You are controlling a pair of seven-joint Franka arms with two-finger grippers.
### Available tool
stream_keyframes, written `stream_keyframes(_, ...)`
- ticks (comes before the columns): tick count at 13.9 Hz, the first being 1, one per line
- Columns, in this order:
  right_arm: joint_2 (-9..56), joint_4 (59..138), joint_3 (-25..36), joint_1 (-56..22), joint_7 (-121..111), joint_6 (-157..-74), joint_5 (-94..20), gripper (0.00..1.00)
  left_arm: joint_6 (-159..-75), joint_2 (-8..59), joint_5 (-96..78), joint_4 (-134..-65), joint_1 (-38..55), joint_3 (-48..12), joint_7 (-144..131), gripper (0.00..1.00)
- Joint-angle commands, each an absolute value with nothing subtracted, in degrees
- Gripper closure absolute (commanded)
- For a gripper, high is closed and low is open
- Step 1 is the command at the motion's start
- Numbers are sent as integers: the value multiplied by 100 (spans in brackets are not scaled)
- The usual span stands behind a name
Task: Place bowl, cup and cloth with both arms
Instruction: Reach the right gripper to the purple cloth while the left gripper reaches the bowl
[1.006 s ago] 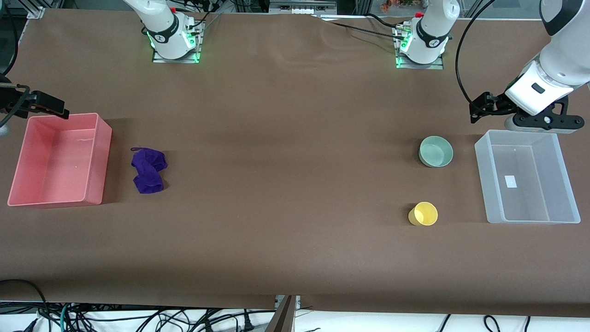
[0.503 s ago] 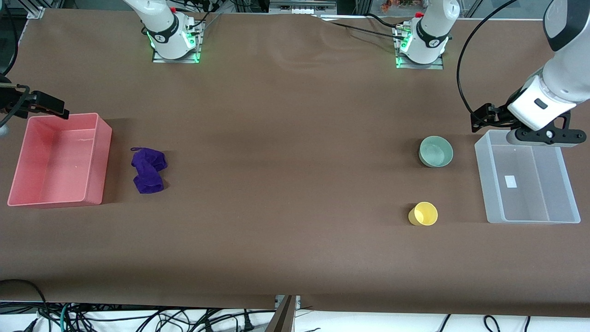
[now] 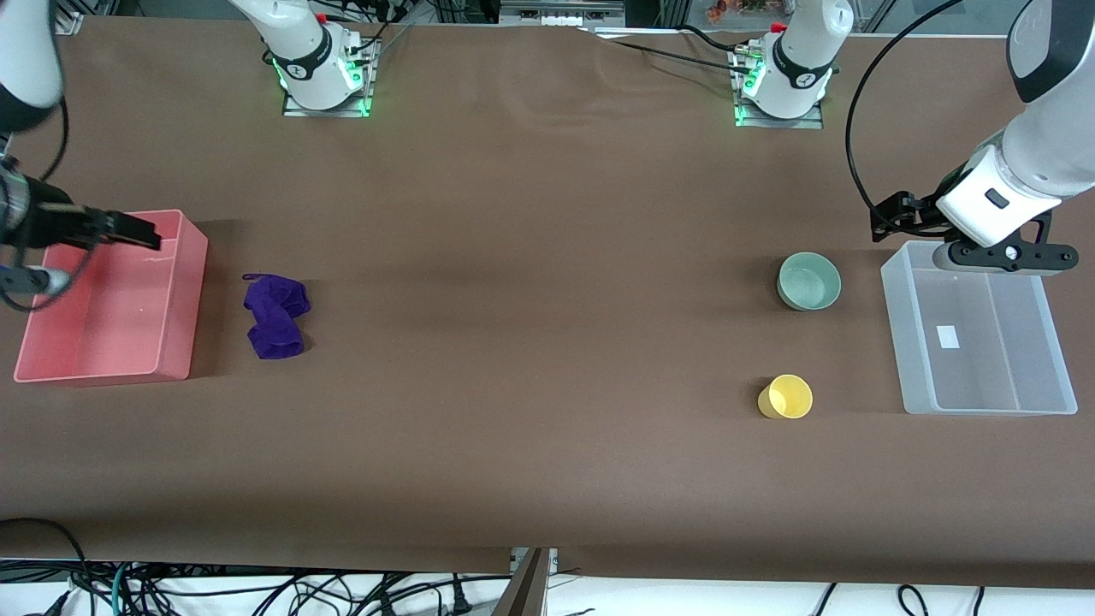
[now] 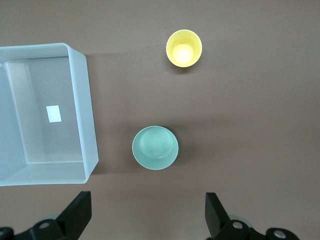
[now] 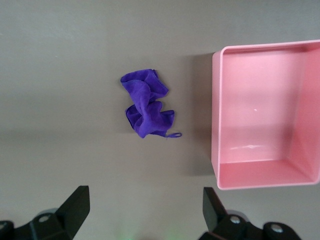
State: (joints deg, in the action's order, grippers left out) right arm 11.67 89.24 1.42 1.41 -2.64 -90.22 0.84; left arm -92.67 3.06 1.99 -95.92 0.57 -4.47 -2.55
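Just now my right end effector (image 3: 128,229) has swung in from the bench edge, so it hangs over the pink bin's (image 3: 192,291) wall that lies farthest from the front camera, where a second ago it sat off that bin's outer corner. My left end effector (image 3: 894,214) has come down a little and now hovers above the clear bin's (image 3: 894,316) corner nearest the bowl (image 3: 808,281). Both sets of fingers stand wide apart with nothing between them, as each wrist view shows.

Nothing of the task has been moved. The bowl sits on the bench (image 3: 530,342) near the clear bin, toward the right arm's end from it. The cup (image 3: 787,397) stands nearer the front camera than the bowl, also near that bin. The cloth (image 3: 274,315) lies bunched just beside the pink bin, toward the left arm's end from it. Both bins hold nothing. I judge these moves to be the opening approach: my right arm heading for the cloth, my left for the bowl or cup.

Much of my right arm is cut off at the front view's edge, and its fingertips blur there. Each wrist view shows only my fingers' (image 4: 80,212) tips. I cannot read the pale patch on the clear bin's floor.
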Motion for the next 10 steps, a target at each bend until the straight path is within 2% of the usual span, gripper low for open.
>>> stream_keyframes(1, 1133, 9631, 44, 123, -211, -9727, 123, 0, -9123, 360, 132, -9501, 26, -457, -97, 0)
stream_keyframes(7, 1449, 10625, 9, 123, -193, -11108, 114, 0, -8833, 482, 350, -10028, -70, -439, 1167, 0)
stream_keyframes(10, 1660, 11038, 9, 105, -193, -11697, 105, 0, -9629, 650, 448, -10404, -184, -448, 1983, 0)
